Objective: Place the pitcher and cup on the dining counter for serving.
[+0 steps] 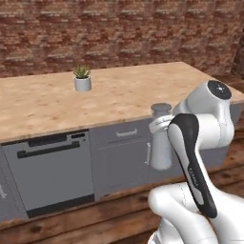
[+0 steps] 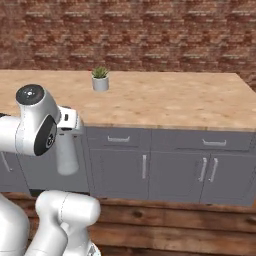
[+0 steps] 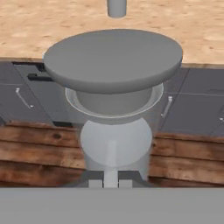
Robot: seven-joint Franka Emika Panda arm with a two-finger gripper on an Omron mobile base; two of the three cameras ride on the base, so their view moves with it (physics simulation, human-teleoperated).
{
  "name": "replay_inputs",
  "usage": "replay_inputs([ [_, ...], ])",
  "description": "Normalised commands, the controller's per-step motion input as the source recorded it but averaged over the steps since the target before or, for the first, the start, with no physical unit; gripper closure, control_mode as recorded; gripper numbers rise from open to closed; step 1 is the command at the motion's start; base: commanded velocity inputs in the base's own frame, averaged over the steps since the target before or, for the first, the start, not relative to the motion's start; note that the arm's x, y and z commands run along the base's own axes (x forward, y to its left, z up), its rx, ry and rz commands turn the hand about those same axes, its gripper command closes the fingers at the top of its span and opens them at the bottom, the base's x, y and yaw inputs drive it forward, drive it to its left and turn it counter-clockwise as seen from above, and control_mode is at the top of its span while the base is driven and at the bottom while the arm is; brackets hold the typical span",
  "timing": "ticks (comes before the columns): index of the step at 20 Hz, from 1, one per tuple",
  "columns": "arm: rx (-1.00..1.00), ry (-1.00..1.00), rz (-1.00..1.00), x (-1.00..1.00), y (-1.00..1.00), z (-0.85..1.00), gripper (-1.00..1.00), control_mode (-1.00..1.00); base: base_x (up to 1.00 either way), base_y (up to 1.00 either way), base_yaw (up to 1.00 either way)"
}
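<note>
The arm holds the pitcher (image 1: 161, 143) up in the air in front of the grey cabinet fronts, below the edge of the dining counter (image 1: 43, 107) and clear of the wooden floor (image 1: 95, 217). From the left base view its dark round cap shows just beside the arm's elbow, with the pale body hanging below; from the right base view the cap is hidden behind the arm's big white joint and just the lower body (image 2: 66, 155) hangs in sight. The hand view looks down along the pitcher (image 3: 114, 109) from close by, the wide cap on top, and the gripper (image 3: 110, 183) is pinched on its handle, the finger tips (image 3: 95, 183) barely peeking up at the bottom. One pitcher, then, and one small white pot with a green plant (image 1: 82, 79) standing alone on the countertop, well apart from the arm, before the brick wall (image 1: 119, 28). The left base view also takes in a dishwasher front (image 1: 52, 171) with a dark handle, left of the cabinet doors. I see no lettering anywhere that I can read.
</note>
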Motion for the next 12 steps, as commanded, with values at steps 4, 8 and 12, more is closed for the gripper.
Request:
replay_inputs([
  [4,0.00,0.00,0.00,0.00,0.00,0.00,1.00,1.00,0.62,-1.00,0.10],
  [8,0.00,0.00,0.00,0.00,0.00,0.00,1.00,1.00,0.73,-1.00,0.04],
  [12,0.00,0.00,0.00,0.00,0.00,0.00,1.00,1.00,0.91,-0.88,0.01],
])
